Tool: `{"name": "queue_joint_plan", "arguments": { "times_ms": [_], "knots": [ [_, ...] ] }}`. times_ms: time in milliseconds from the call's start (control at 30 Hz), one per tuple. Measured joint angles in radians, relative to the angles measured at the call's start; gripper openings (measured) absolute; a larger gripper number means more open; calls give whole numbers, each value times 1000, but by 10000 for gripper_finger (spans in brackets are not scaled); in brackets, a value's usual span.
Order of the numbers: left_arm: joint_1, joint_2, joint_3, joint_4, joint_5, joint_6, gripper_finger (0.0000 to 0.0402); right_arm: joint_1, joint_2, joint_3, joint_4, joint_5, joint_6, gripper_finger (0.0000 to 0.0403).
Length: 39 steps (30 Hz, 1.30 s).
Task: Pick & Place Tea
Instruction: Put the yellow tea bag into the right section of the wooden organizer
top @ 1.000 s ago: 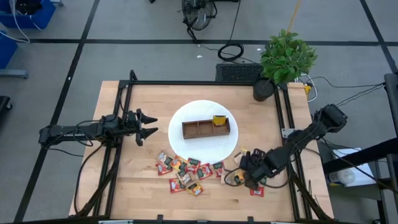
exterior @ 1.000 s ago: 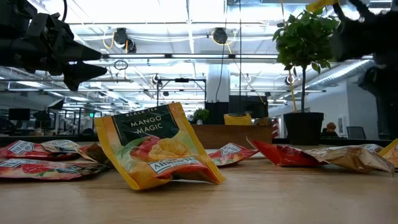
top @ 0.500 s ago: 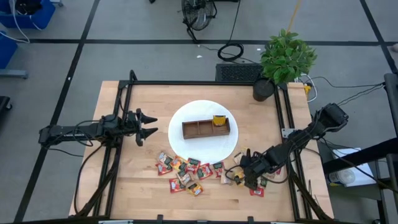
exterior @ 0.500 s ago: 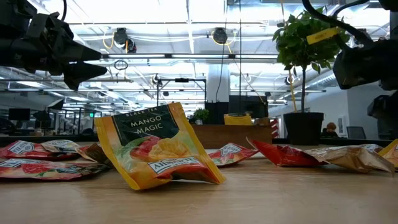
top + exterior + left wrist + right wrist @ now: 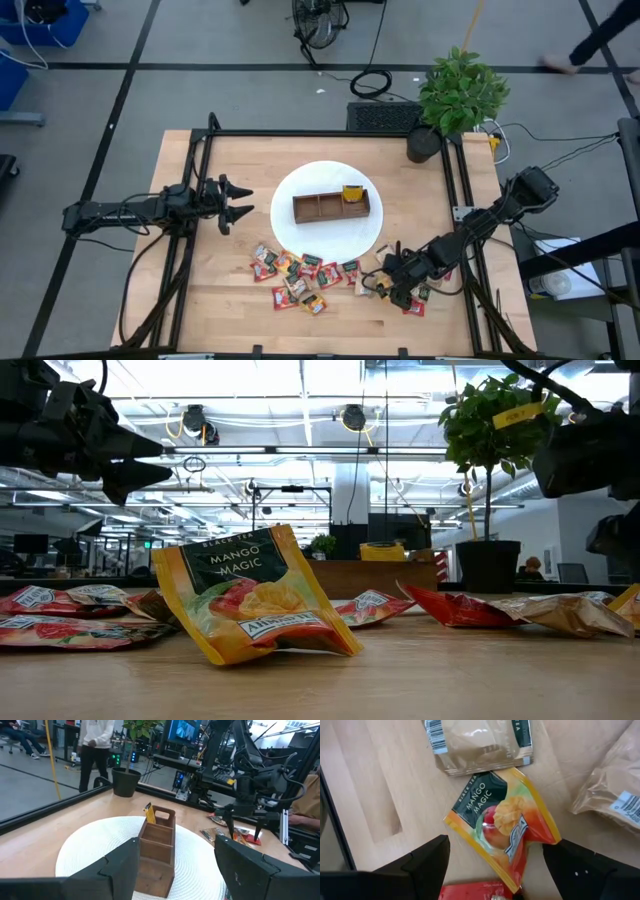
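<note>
Right gripper (image 5: 492, 870) now lower and further in over a Mango Magic sachet (image 5: 502, 822) on the worktop (image 5: 375, 795), fingers wide, holding nothing (pick imminent). Left gripper (image 5: 236, 203) parked, fingers wide.

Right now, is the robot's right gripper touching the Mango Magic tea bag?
Apart. The right wrist view shows the open right gripper above the Mango Magic sachet, its fingers either side, not gripping.

The left arm reaches level in from the left, its left end effector (image 5: 240, 203) held aloft with fingers spread. The right arm bends down from the right, its right end effector (image 5: 383, 283) low, fingers apart, holding nothing.
</note>
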Motion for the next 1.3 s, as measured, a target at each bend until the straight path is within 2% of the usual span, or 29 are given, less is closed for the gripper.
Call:
{"name": "queue_joint_plan", "arguments": {
  "times_ms": [133, 267, 733, 1067, 1300],
  "knots": [
    [0, 0, 0, 0, 0, 0, 253, 0, -3, -35, 4, 17, 1, 288],
    [0, 0, 0, 0, 0, -1, 253, -2, -1, -78, 17, 32, 30, 262],
    [0, 0, 0, 0, 0, -1, 253, -2, 0, -133, 66, 71, -2, 128],
    [0, 0, 0, 0, 0, -1, 253, -8, 1, -134, 71, 71, -36, 15],
    [0, 0, 0, 0, 0, -1, 253, -8, -59, -133, 70, 56, -40, 5]
  ]
}}
